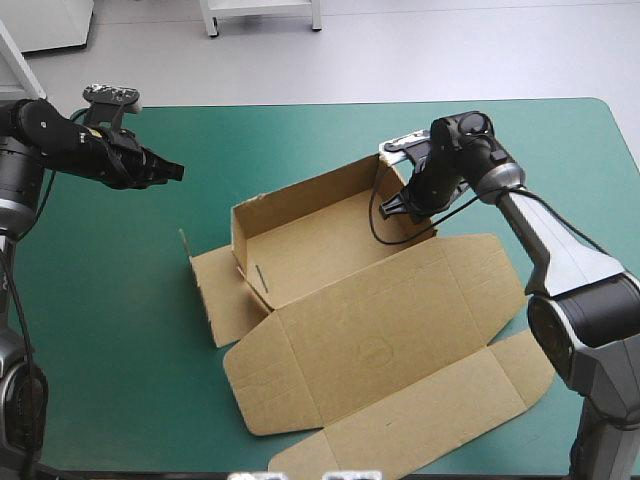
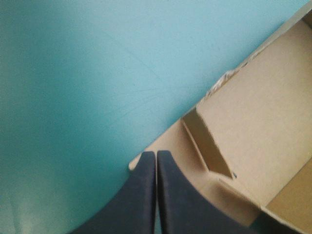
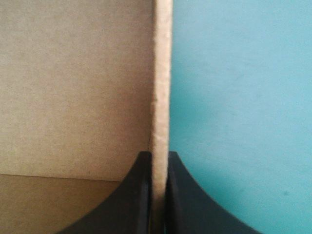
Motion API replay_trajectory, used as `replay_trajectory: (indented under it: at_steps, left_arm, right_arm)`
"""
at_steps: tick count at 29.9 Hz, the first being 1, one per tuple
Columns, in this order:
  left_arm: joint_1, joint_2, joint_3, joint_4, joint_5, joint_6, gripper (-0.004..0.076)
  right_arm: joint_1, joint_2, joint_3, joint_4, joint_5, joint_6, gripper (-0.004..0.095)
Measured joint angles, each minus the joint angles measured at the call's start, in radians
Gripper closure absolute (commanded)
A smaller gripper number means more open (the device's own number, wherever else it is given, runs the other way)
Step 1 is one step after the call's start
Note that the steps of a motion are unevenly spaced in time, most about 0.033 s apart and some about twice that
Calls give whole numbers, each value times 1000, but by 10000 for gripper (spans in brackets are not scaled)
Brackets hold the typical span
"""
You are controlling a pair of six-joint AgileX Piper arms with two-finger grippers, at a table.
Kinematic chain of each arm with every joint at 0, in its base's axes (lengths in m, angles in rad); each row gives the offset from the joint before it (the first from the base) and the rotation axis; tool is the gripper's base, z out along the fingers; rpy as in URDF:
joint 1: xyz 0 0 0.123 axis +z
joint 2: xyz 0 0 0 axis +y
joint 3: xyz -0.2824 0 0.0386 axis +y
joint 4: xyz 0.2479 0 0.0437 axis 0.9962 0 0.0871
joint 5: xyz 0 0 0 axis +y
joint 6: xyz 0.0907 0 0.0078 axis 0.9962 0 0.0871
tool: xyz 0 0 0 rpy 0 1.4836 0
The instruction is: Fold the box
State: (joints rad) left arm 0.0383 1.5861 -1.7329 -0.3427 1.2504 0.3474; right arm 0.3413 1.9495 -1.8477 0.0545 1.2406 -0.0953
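Your right gripper is clamped on the raised end wall of the brown box lying mid-table, while your left gripper hangs closed and empty off its far-left corner, so an unbraced sideways pull may drag or collapse the tray.

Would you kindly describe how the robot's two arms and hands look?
The right arm has silver-grey shells between black joints; the left arm looks mostly black, with some grey lower down. The left hand and right hand each have two broad black fingers, straight and tapering to blunt, squared tips.
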Motion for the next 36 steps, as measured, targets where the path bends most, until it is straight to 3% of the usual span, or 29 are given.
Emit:
replay_trajectory:
  at_steps: [8, 15, 20, 27, 36]
  left_arm:
    - [17, 19, 0, -21, 0, 0, 727]
    - [133, 108, 3, -199, -2, 66, 727]
    - [195, 146, 42, -301, -9, 125, 727]
    - [232, 165, 243, -479, -24, 269, 727]
    - [232, 165, 395, -726, -40, 448, 727]
  right_arm:
    - [-173, -113, -28, 52, 0, -8, 921]
    - [-271, -238, -28, 143, 4, -44, 921]
    - [-291, -304, -28, 187, 4, -55, 921]
    - [-297, -377, -30, 231, 5, -68, 921]
    - [-297, -399, -32, 398, 5, -109, 921]
